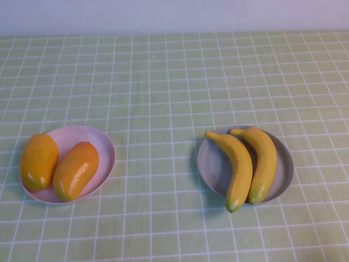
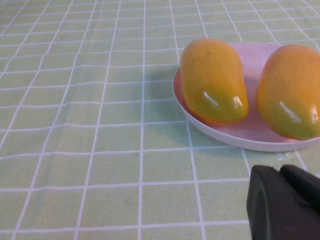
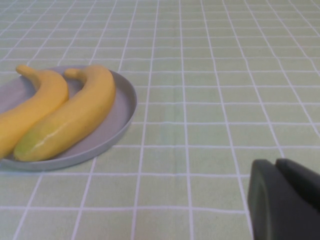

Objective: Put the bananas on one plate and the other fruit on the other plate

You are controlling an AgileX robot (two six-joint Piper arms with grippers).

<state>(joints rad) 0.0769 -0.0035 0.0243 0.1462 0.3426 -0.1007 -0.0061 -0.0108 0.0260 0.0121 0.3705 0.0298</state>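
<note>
Finding: the sorting is appearing complete. Both bananas (image 1: 248,166) are lying side by side on the grey-blue plate (image 1: 214,164), sitting at about 4 o'clock on the table in the high view, their greenish ends overhanging the near rim slightly. Both mango-like fruits (image 1: 57,162) are resting on the pink-lilac plate (image 1: 103,144) at about 8 o'clock, touching or nearly touching each other, the left one leaning over the plate's edge. The two plates are sitting well apart.

The left gripper (image 2: 285,202) is showing only in its wrist view, as a dark body hanging near the pink-lilac plate (image 2: 235,140) and clear of the fruit (image 2: 212,80); its jaws are standing shut. The right gripper (image 3: 285,200) is likewise showing only as a dark body near the grey-blue plate (image 3: 125,107), apart from the bananas (image 3: 75,117); its jaws are shut too. Neither is carrying anything.

Judgement: no fruit is remaining to move, so the next move is calling only for keeping both arms clear.

Surroundings: a green checked tablecloth (image 1: 174,82) is covering the table and nothing is obstructing either arm. The overhanging fruit could roll if bumped.
</note>
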